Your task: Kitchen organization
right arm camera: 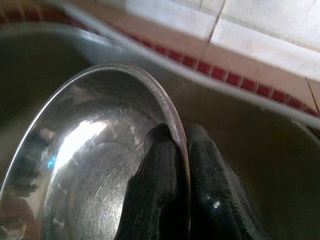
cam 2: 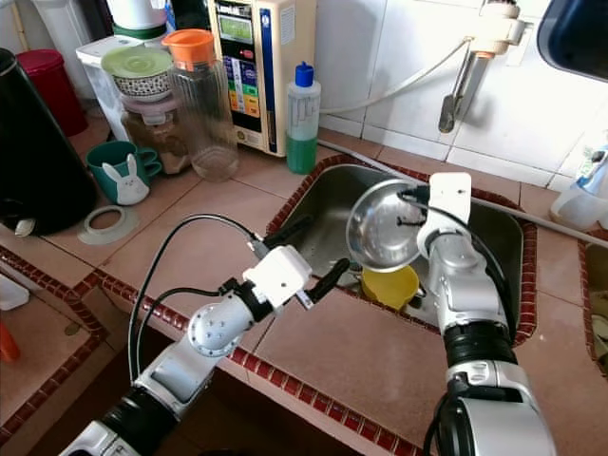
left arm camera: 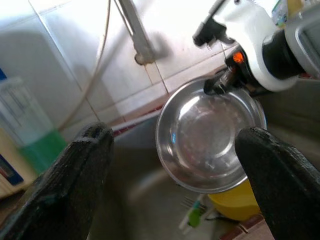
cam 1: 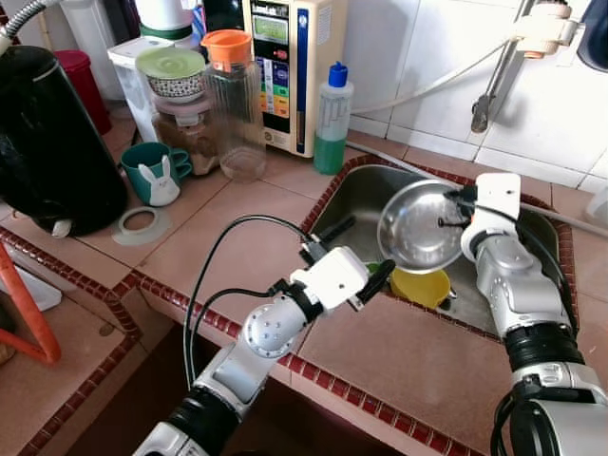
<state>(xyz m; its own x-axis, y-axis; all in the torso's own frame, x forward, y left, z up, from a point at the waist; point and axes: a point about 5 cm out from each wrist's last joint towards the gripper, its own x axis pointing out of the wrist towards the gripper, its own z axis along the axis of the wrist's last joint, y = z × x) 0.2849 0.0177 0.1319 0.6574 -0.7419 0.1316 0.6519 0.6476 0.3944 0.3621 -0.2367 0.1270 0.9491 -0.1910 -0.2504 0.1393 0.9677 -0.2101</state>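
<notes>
Right claw (right arm camera: 172, 165) pinches the rim of the steel bowl (cam 1: 420, 226), one finger inside and one outside, pressed tight on the metal; bowl held tilted on edge, right of centre in the left eye view, above the sink (cam 1: 356, 195). Left claw (cam 1: 366, 285) spread wide, nothing between its fingers (left arm camera: 75, 175), at frame centre over the near sink edge, aimed at the bowl and apart from it. Tiled table (cam 1: 237, 247) spans the lower and left frame, red trim along its edges. Black kettle-like vessel (cam 1: 47, 142) at the far left. White appliance (cam 1: 290, 66) against the wall, top centre. Clear jug with orange lid (cam 1: 231, 104) just left of it. Bottle of green liquid with blue cap (cam 1: 332, 119) beside the sink's back corner. Teal rabbit mug (cam 1: 152, 173) left of the jug. Yellow cup (cam 1: 421, 285) in the sink, below the bowl.
</notes>
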